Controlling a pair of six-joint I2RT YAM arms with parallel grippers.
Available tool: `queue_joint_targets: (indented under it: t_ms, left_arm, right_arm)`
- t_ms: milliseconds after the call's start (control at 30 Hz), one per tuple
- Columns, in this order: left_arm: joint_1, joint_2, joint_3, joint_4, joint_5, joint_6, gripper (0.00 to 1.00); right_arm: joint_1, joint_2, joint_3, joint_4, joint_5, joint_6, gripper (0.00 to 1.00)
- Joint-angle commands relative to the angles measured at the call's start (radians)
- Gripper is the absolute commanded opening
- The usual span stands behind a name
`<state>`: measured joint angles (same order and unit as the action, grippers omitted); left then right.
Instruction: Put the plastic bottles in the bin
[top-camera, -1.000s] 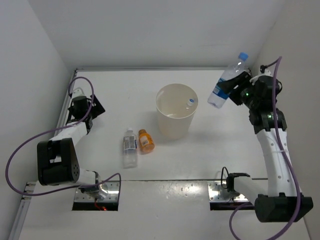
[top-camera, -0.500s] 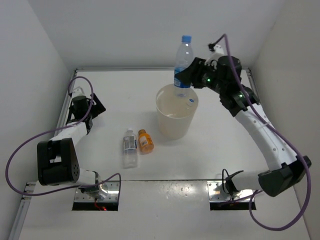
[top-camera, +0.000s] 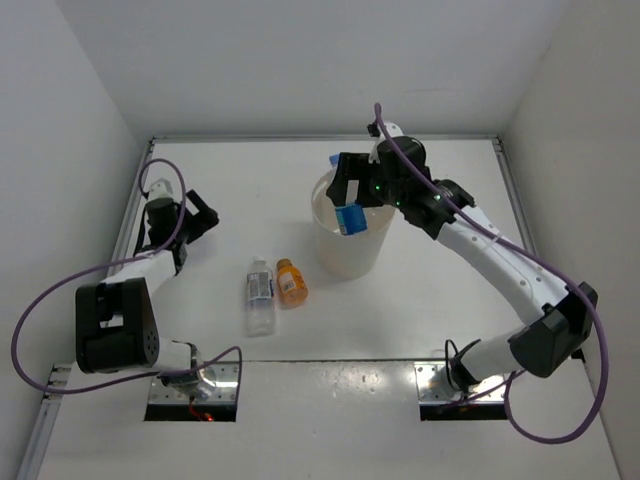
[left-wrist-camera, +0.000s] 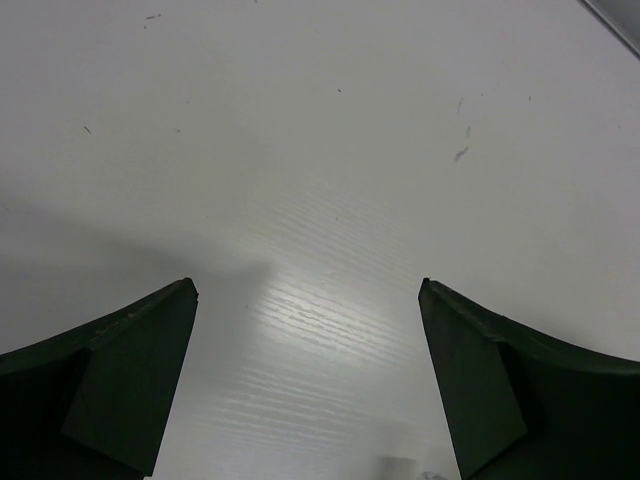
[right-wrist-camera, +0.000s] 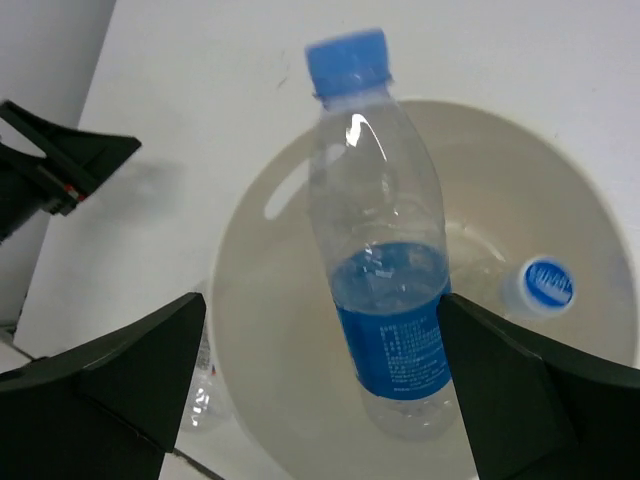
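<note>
The main risk lies with the tall clear plastic bottle with blue label and blue cap, which is only partly inside the round cream-white plastic bin. Its base is below the rim while its neck and cap lean out over the far-left edge. If it tips that way instead of sliding down, it could hang on the rim or flip out onto the white bench. The right gripper hangs just over the bin mouth with its jaws wide apart. Neither one touches the bottle in the wrist view, so nothing can steady it. A careless pull-back could also clip the rim and shove what is probably a light bucket. The bin already holds a second clear bottle, showing mainly its white, blue-printed cap against the right wall, and the tall bottle may land on it and bounce. Outside, just left of the bin, lie a small clear bottle with a white label and a short orange bottle, side by side. The left gripper hovers over bare bench at the far left, jaws apart and empty.
</note>
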<state>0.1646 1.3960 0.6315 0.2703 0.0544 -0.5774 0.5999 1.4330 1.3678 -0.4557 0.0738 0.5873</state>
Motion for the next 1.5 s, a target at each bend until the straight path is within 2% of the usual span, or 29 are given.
queue_joint_targets:
  t_ms: [0, 133, 300, 533, 733, 900, 967, 1100, 1233, 1400, 1467]
  left_arm:
    - [0.01, -0.07, 0.0, -0.025, 0.053, 0.034, 1.0]
    - [-0.013, -0.129, -0.033, -0.08, 0.114, 0.065, 1.0]
    - [-0.111, -0.183, -0.033, -0.187, 0.193, 0.162, 1.0]
    - [-0.2, -0.311, -0.113, -0.361, 0.263, 0.16, 1.0]
    - [-0.324, -0.442, -0.161, -0.419, 0.2, 0.126, 1.0]
    - [-0.448, -0.367, -0.124, -0.485, 0.159, 0.117, 1.0]
    - [-0.467, -0.336, -0.112, -0.5, 0.118, 0.103, 1.0]
    - [-0.467, -0.258, -0.101, -0.509, 0.142, 0.094, 1.0]
    - [-0.467, -0.161, -0.09, -0.519, 0.142, 0.094, 0.89]
    - [-0.467, -0.161, -0.063, -0.516, 0.084, 0.082, 0.8]
    - [-0.467, -0.161, -0.014, -0.528, 0.026, 0.082, 0.73]
  right_arm:
    - [0.017, -0.031, 0.102, -0.01, 0.072, -0.014, 1.0]
    - [0.017, -0.081, 0.146, -0.032, 0.112, -0.004, 1.0]
    - [0.017, -0.135, 0.117, -0.032, 0.112, -0.004, 1.0]
    - [0.017, -0.183, 0.021, -0.026, 0.017, 0.061, 1.0]
    - [0.017, -0.183, 0.011, -0.035, -0.002, 0.062, 1.0]
    - [0.017, -0.192, -0.035, -0.024, -0.035, 0.071, 1.0]
    - [0.017, -0.192, -0.044, -0.024, -0.045, 0.083, 1.0]
    - [0.017, -0.201, -0.044, -0.024, -0.045, 0.083, 1.0]
    - [0.008, -0.223, -0.053, -0.049, -0.045, 0.083, 1.0]
    - [0.008, -0.252, -0.073, -0.074, -0.016, 0.083, 1.0]
    - [0.008, -0.261, -0.094, -0.074, -0.016, 0.083, 1.0]
